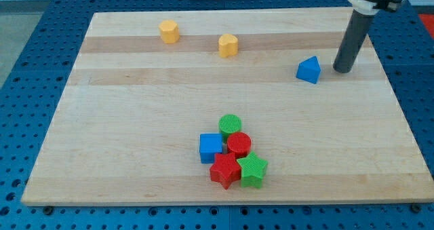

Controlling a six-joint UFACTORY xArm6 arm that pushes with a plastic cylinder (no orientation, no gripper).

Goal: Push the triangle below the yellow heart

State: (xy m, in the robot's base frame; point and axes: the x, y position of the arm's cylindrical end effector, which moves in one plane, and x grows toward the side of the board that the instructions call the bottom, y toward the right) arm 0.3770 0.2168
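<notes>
Now rod near-upright, my tip point(343, 70) just right of blue triangle point(308, 70), apart; no fingers visible.

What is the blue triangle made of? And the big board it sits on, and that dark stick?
The blue triangle looks like plastic or painted wood: one even colour, matte, no grain showing. The board looks like pale wood, with long grain stripes and a smooth, slightly shiny top. My tip, just to the view's right of the triangle and apart from it, looks like dark matte plastic or rubber; I cannot tell which.
</notes>
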